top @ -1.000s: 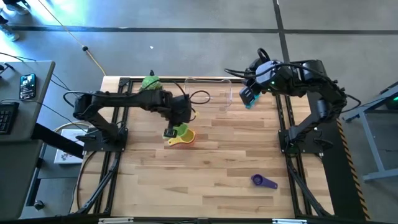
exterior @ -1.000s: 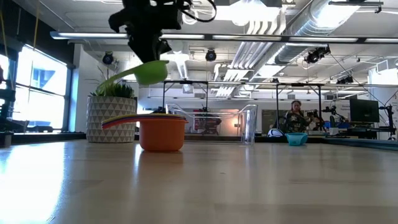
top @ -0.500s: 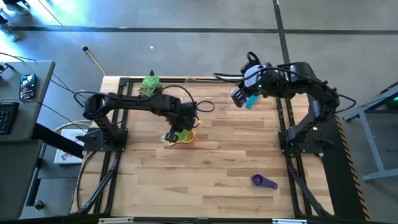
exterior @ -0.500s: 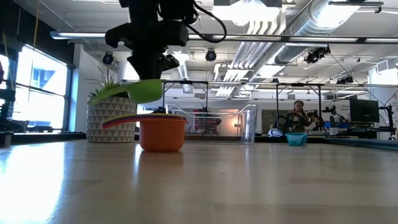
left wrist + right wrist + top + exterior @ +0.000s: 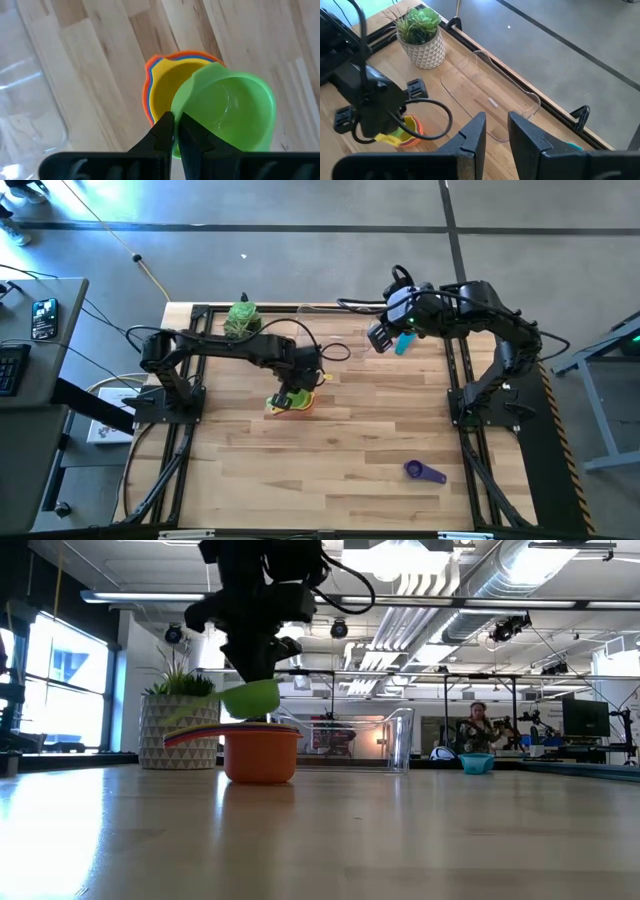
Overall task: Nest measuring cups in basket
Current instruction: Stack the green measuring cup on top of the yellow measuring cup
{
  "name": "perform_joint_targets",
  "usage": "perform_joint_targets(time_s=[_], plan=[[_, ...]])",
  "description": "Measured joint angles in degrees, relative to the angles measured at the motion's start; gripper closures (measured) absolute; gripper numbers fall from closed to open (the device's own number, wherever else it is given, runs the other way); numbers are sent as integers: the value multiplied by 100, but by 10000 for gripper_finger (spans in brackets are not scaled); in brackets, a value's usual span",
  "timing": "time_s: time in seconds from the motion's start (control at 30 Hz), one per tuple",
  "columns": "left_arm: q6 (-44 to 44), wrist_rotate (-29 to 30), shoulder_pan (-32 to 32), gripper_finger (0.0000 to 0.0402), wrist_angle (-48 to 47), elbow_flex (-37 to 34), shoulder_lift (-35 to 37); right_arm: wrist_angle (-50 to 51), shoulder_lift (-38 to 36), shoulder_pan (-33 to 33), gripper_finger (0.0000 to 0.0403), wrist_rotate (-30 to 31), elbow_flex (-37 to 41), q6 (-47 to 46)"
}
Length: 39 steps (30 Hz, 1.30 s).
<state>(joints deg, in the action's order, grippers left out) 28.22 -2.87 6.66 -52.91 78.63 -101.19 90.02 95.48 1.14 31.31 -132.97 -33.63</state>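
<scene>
Jaws of the left gripper pinch the green measuring cup over the nested orange stack. Low down, the green cup hovers just above that stack. The right gripper, jaws narrowly parted, hangs over the clear basket.

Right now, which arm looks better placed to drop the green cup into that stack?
The left: its fingers already pinch the green cup just above the stacked cups. The right gripper hovers by the basket.
</scene>
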Motion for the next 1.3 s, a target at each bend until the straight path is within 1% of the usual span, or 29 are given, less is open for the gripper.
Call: perform_joint_targets(time_s=[0.13,0.27,0.53,0.73,0.87,1.3], plan=[[-8,4,0,392,13,-5,-49,0,0,1,329,0,0,1],[-201,3,0,392,30,-7,-142,-2,0,0,329,0,0,0],[-276,5,4,392,24,-9,-139,0,0,1,329,0,0,9],[-436,123,6,390,87,-9,-139,0,0,1,329,0,0,52],[-550,185,7,383,125,-9,-139,0,0,1,329,0,0,62],[-520,183,4,354,108,-9,-139,-2,0,1,329,0,0,61]])
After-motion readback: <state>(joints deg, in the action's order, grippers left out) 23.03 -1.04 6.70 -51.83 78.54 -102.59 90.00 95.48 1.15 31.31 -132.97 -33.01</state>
